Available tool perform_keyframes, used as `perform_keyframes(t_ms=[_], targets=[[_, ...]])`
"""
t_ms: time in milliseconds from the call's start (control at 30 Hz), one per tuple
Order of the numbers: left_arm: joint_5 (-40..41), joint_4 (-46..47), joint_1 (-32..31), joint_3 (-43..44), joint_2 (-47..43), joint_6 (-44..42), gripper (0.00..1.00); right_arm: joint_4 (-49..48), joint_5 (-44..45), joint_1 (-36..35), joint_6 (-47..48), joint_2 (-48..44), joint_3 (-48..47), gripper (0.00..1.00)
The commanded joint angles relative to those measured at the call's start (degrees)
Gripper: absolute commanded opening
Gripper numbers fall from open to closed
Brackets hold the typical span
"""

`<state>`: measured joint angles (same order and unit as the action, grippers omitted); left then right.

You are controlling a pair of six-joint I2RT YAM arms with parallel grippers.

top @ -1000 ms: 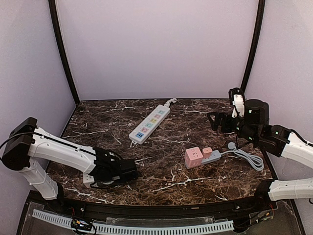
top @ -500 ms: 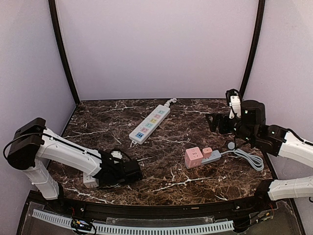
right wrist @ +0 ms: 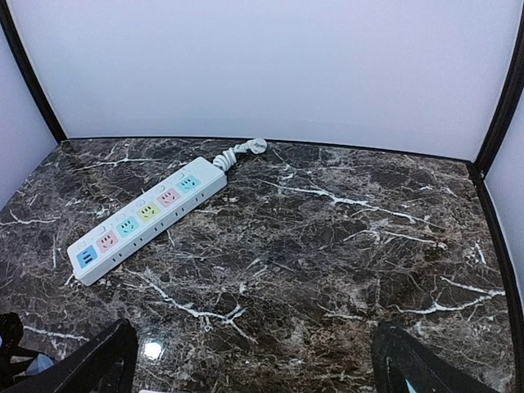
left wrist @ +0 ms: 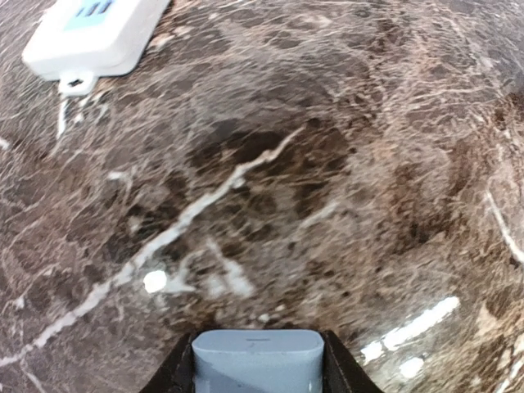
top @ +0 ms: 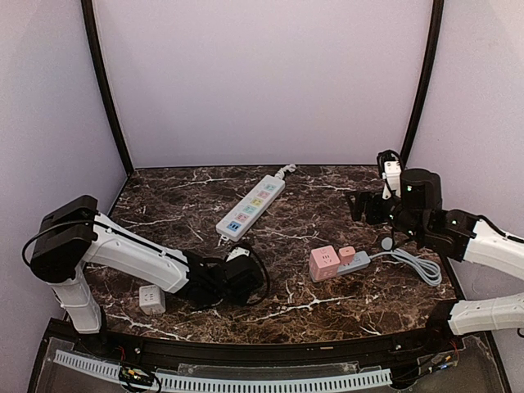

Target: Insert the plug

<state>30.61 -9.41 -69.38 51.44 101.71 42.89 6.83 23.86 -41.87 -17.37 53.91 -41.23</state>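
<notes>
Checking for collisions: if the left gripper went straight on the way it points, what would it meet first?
Probably only bare dark marble tabletop; the left gripper, shut on a pale blue-grey plug, aims right of the white power strip. Depth unclear.

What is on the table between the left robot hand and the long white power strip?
Nothing. Only bare marble table lies between the left gripper, which holds the plug, and the power strip. The left wrist view shows it.
</notes>
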Motion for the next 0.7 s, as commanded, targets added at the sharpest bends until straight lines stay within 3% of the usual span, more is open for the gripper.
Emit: perform_keyframes(t_ms=[0,133,267,367,600,667], targets=[[-9.6,4.7,-0.3,2.4,4.1,-8.4,0.35,-1.8,1.6,0.2,0.9,0.1,0.9,0.99],[-11.3,4.9,-0.5,3.8,4.9,-11.8,0.36,-2.0,1.7,0.2,1.1,0.0,1.0,0.99],[-12.8,4.7,-0.8,4.5,4.7,-14.6,0.45,-2.0,1.7,0.2,1.1,0.0,1.1,0.99],[-14.0,4.4,-1.1,5.5,4.4,-16.3,0.55,-2.3,1.7,0.2,1.3,0.2,1.2,0.99],[-14.2,4.0,-1.2,7.1,-0.1,-18.6,0.93,-2.4,1.7,0.2,1.5,1.0,1.2,0.99],[-13.0,2.6,-1.2,8.3,-1.0,-19.4,0.97,-2.4,1.7,0.2,1.5,0.8,1.2,0.99]])
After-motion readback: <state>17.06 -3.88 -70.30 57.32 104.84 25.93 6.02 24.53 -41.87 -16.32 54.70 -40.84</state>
